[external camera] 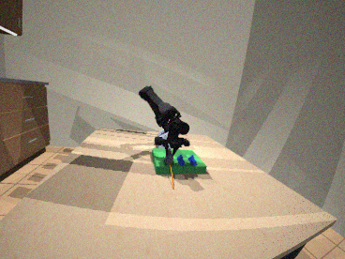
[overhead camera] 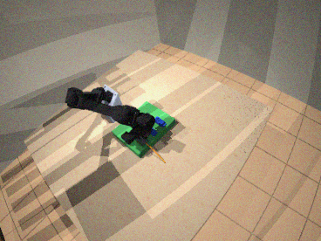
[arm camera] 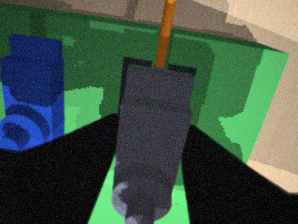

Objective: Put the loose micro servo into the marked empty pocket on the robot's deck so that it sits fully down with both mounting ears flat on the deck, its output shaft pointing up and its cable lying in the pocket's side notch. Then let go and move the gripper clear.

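Note:
The loose micro servo is dark grey, with its round output boss toward the wrist camera. My gripper is shut on its sides. The servo is over the pocket in the green deck; only the pocket's dark far edge and corners show around it. The servo's body hides the rest, and I cannot tell how deep it sits or whether its ears touch the deck. Its orange cable runs out past the deck's edge.
A blue servo stands in the deck beside the pocket, and the top view shows another blue servo near the gripper. A pale plate is behind the arm. The deck rests on the wooden table.

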Controlling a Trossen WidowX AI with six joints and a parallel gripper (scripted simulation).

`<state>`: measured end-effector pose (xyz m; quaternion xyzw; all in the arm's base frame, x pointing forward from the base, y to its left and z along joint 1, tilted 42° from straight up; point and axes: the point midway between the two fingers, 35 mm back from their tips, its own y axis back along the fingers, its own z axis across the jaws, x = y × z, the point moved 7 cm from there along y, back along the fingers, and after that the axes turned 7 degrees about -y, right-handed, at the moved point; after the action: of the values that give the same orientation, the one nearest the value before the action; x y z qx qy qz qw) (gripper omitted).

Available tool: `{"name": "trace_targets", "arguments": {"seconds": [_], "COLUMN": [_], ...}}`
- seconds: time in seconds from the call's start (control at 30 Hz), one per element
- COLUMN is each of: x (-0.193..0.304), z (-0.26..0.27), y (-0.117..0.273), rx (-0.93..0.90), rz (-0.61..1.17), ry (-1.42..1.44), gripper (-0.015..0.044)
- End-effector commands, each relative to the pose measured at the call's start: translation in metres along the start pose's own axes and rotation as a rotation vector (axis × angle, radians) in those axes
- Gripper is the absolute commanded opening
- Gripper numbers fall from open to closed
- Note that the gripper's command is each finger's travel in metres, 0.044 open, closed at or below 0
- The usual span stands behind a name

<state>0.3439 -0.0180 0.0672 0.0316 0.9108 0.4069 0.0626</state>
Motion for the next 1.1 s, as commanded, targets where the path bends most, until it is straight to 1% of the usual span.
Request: {"name": "trace_targets", "arguments": {"seconds": [0.0,1.07], "x": [0.000,0.000], "z": [-0.001,-0.001], "y": [-0.003,-0.029], "rx": [0.002,0.003], "rz": [0.004,0.003], "ry": [-0.002,-0.002], "gripper": [0.0000,0.0000]}}
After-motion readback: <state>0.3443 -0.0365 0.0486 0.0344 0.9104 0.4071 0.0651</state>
